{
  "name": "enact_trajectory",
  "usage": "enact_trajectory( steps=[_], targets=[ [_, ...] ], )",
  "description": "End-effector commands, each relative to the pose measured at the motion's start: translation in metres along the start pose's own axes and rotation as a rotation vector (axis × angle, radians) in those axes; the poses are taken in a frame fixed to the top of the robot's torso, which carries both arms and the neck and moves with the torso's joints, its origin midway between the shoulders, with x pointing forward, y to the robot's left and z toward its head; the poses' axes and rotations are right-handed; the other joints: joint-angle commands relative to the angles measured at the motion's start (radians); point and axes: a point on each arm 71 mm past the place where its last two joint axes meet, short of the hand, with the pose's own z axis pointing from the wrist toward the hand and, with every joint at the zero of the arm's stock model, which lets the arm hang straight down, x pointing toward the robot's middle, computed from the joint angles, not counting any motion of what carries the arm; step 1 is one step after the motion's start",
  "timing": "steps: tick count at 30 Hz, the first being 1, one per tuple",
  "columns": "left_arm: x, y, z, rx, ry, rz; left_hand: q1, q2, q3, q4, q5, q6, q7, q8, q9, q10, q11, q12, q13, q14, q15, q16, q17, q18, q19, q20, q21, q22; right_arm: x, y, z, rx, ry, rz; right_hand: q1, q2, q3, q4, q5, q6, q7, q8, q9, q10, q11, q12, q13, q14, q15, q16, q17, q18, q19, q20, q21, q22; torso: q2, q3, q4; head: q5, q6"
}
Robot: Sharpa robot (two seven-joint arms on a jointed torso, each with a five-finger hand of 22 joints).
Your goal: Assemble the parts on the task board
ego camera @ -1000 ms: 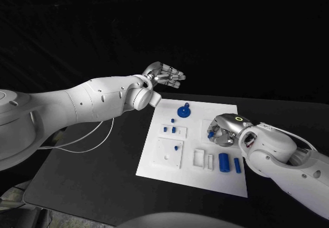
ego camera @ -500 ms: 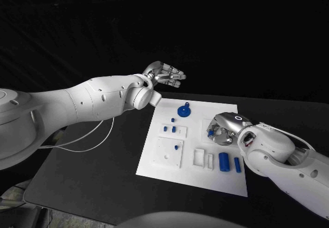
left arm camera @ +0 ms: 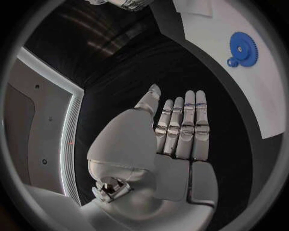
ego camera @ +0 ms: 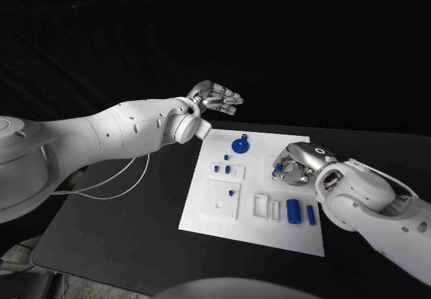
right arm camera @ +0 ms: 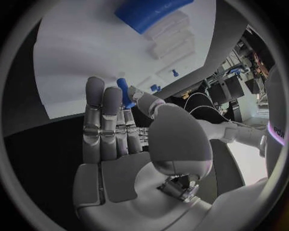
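Observation:
The white task board (ego camera: 207, 219) lies in the middle of the black table. On it are a blue gear (ego camera: 240, 146), small blue pegs (ego camera: 228, 169), a thick blue cylinder (ego camera: 293, 211) and a thin blue rod (ego camera: 311, 215). My right hand (ego camera: 294, 168) hovers over the board's right middle. In the right wrist view its thumb and fingers pinch a small blue peg (right arm camera: 123, 91) above the board (right arm camera: 78, 57), with the cylinder (right arm camera: 151, 10) beyond. My left hand (ego camera: 215, 98) is raised past the board's far left corner, fingers (left arm camera: 183, 127) stretched out and holding nothing; the gear (left arm camera: 243, 47) lies off to its side.
White raised fixtures (ego camera: 221, 200) with slots and holes stand on the board's left and middle. A thin white cable (ego camera: 117, 187) loops on the table under my left arm. Black table surface stretches to the left of the board and in front of it.
My right hand has drawn a little up and toward the board's far side, turning at the wrist with the peg. The left hand has stayed still.

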Motion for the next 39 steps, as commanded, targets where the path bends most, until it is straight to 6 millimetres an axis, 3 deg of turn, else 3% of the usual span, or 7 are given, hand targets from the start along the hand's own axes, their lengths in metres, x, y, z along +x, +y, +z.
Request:
enact_trajectory(
  steps=[1,8,16,22,27,29,39],
  targets=[
    [0.002,-0.001,0.001,0.004,0.013,-0.002,-0.004,0.007,-0.001,-0.005,0.000,-0.001,-0.004,-0.003,-0.001,-0.003,-0.002,-0.001,0.000,0.000,0.000,-0.004,0.000,-0.012,0.002,0.003,0.006,-0.003,-0.006,0.002,-0.002,0.026,0.011,0.128,-0.001,0.014,0.000,-0.006,0.003,0.018,-0.009,0.002,0.003,0.006,-0.001,0.004,0.002,-0.001,-0.007,-0.007,0.001,0.000,0.021,-0.007,-0.001,0.001,-0.001,-0.0008,-0.0007,0.002,0.000],
    [0.001,-0.001,0.002,0.003,0.010,0.000,-0.004,0.007,-0.001,-0.005,0.000,-0.001,-0.004,-0.003,-0.001,-0.003,-0.002,-0.001,0.000,0.000,0.000,-0.004,0.000,-0.012,0.002,0.003,0.006,-0.003,-0.015,0.021,-0.004,-0.020,0.025,0.210,-0.005,0.021,-0.004,-0.015,0.004,0.018,-0.009,0.003,0.005,0.007,-0.002,0.004,0.002,0.000,-0.007,-0.010,0.001,0.001,0.023,-0.007,-0.006,0.005,-0.001,-0.0021,-0.0002,0.007,0.001],
    [0.004,-0.001,0.004,0.005,0.013,0.000,-0.004,0.007,-0.001,-0.005,0.000,-0.001,-0.004,-0.003,-0.001,-0.003,-0.002,-0.001,0.000,0.000,0.000,-0.004,0.000,-0.012,0.002,0.003,0.006,-0.003,-0.012,0.056,0.001,-0.122,0.026,0.205,-0.006,0.023,-0.005,-0.016,0.004,0.017,-0.009,0.002,0.005,0.006,-0.001,0.003,0.002,0.000,-0.007,-0.011,0.001,0.001,0.023,-0.007,-0.008,0.006,-0.001,-0.0044,0.0003,0.015,0.000],
    [0.010,-0.003,0.007,0.008,0.024,-0.003,-0.004,0.007,-0.001,-0.005,0.000,-0.001,-0.004,-0.003,-0.001,-0.003,-0.002,-0.001,0.000,0.000,0.000,-0.004,0.000,-0.012,0.002,0.003,0.006,-0.003,0.004,0.089,0.005,-0.219,0.030,0.170,-0.007,0.025,-0.007,-0.019,0.005,0.018,-0.009,0.003,0.006,0.007,-0.001,0.004,0.003,0.001,-0.007,-0.012,0.001,0.001,0.024,-0.007,-0.010,0.008,0.001,-0.0015,0.0019,0.017,-0.002],
    [0.014,-0.004,0.008,0.011,0.033,-0.005,-0.004,0.009,-0.001,-0.005,0.000,-0.001,-0.003,-0.003,-0.001,-0.004,-0.002,-0.001,0.000,-0.001,0.000,-0.004,0.000,-0.012,0.000,0.003,0.007,-0.006,0.017,0.113,0.006,-0.284,0.031,0.146,-0.008,0.026,-0.008,-0.021,0.005,0.018,-0.009,0.003,0.006,0.006,-0.001,0.003,0.002,0.001,-0.007,-0.012,0.001,0.001,0.024,-0.007,-0.011,0.009,0.001,-0.0013,0.0019,0.019,-0.002],
    [0.016,-0.004,0.008,0.012,0.037,-0.006,-0.004,0.009,-0.001,-0.005,0.000,-0.001,-0.003,-0.003,-0.001,-0.004,-0.002,-0.001,0.000,-0.001,0.000,-0.004,0.000,-0.012,0.000,0.003,0.007,-0.006,0.024,0.122,0.007,-0.310,0.035,0.133,-0.008,0.027,-0.008,-0.023,0.005,0.018,-0.009,0.003,0.006,0.006,-0.001,0.004,0.003,0.001,-0.007,-0.013,0.001,0.001,0.025,-0.007,-0.012,0.010,0.001,-0.0011,0.0025,0.027,-0.007],
    [0.017,-0.005,0.008,0.012,0.039,-0.007,-0.004,0.009,-0.002,-0.006,0.000,-0.004,-0.002,-0.004,-0.001,-0.004,-0.001,-0.001,0.000,-0.001,0.001,-0.004,0.000,-0.012,0.000,0.003,0.008,-0.007,0.048,0.134,0.006,-0.355,0.072,0.078,-0.010,0.028,-0.012,-0.029,0.006,0.019,-0.009,0.003,0.007,0.007,-0.001,0.004,0.003,0.001,-0.007,-0.013,0.001,0.001,0.026,-0.007,-0.015,0.012,0.000,-0.0006,0.0006,0.040,-0.016]
  ],
)
